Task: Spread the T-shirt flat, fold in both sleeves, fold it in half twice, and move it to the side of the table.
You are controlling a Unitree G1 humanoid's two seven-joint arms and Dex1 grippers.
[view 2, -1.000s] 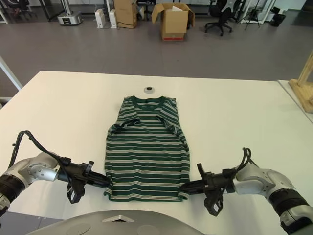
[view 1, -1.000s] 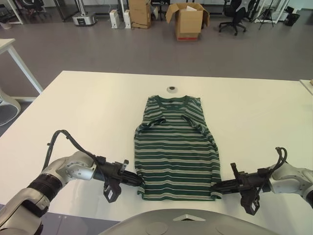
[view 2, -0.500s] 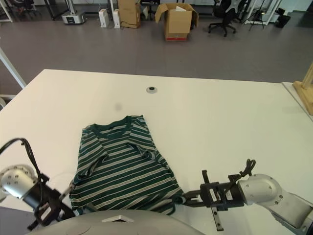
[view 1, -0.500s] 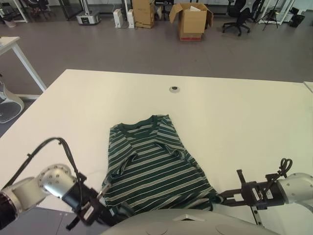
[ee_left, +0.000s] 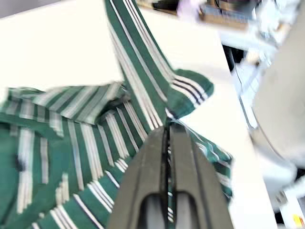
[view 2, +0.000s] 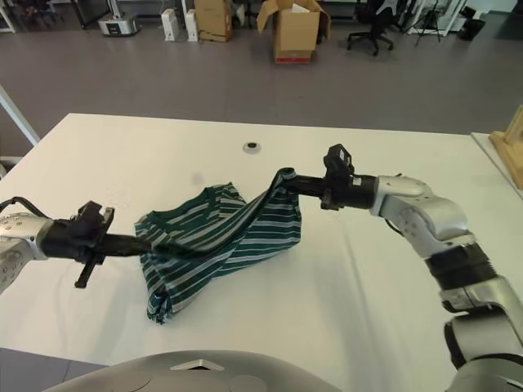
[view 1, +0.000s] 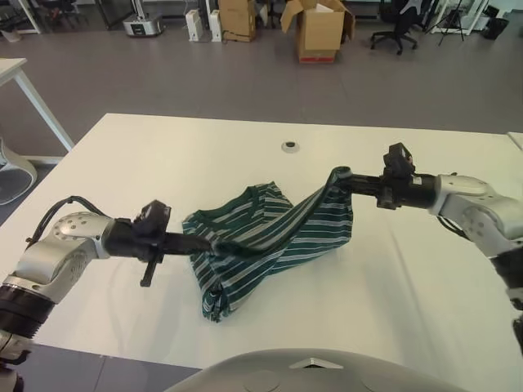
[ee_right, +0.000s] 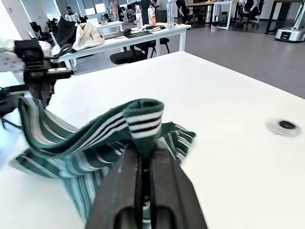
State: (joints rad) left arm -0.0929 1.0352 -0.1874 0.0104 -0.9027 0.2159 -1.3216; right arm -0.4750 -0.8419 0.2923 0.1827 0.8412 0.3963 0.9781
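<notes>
No text, number or sign can be read, whether on the T-shirt (view 1: 253,245) or the cardboard box (view 1: 319,34).

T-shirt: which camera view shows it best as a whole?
Left eye view: the whole T-shirt shows, held by the left gripper and right gripper. The right eye view shows the same. Each wrist view gives a close patch of pinched striped cloth.

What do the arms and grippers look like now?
The left arm and right arm are silver-grey rounded shells with black joints. The left gripper and right gripper are black, with long slim fingers. A black cable loops over the left arm.
</notes>
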